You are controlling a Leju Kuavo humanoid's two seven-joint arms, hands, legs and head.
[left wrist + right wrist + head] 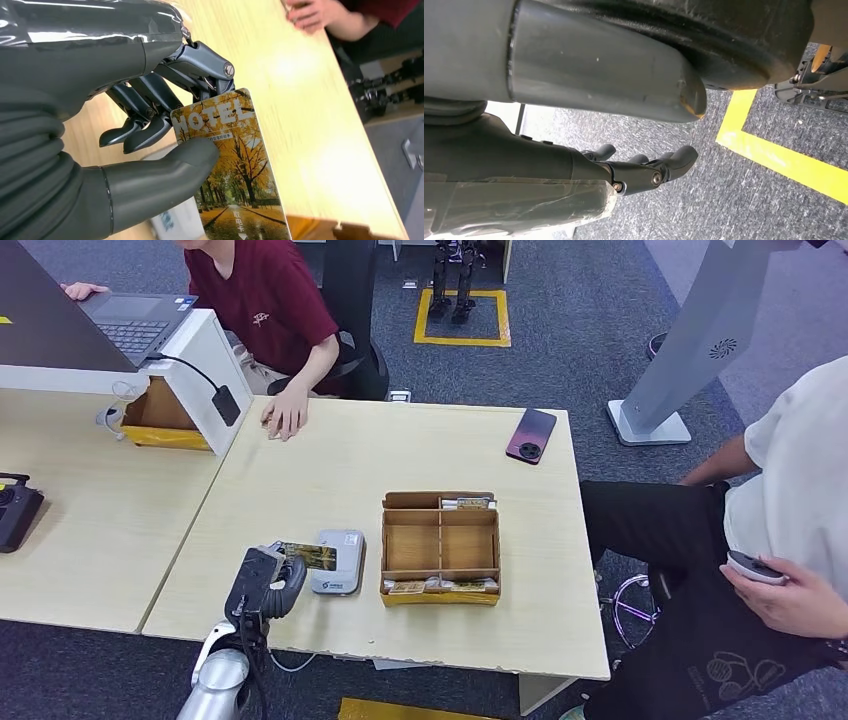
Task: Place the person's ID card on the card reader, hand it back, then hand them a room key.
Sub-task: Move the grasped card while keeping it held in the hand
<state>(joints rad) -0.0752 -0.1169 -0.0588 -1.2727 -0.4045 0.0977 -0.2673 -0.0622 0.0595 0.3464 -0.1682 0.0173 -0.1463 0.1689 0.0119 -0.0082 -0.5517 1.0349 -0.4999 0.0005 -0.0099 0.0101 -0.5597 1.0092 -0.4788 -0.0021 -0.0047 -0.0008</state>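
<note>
The left hand (268, 582) had a card (231, 165) pinched between thumb (165, 176) and fingers (150, 100), and the print on it read HOTEL over a row of yellow trees, but I took it for the person's ID, not the room key. It was held at the near edge of the table (330, 465), just left of the grey card reader (337, 561), with the card's far end reaching toward the reader's near-left corner. The grip sat on one end of the card and left most of its length free, which I took as sensible for the reader: the open end could go on first.

Right of the reader stood the cardboard tray (440, 545), its near and far slots holding what seemed to be more cards. A person in red sat at the far side, one hand flat on the table; another sat to the right with something small in hand.

The right hand (644, 167) hung over the carpet, fingers curled in, holding nothing.

My guess: the reader step was next, the key handover still to come.
</note>
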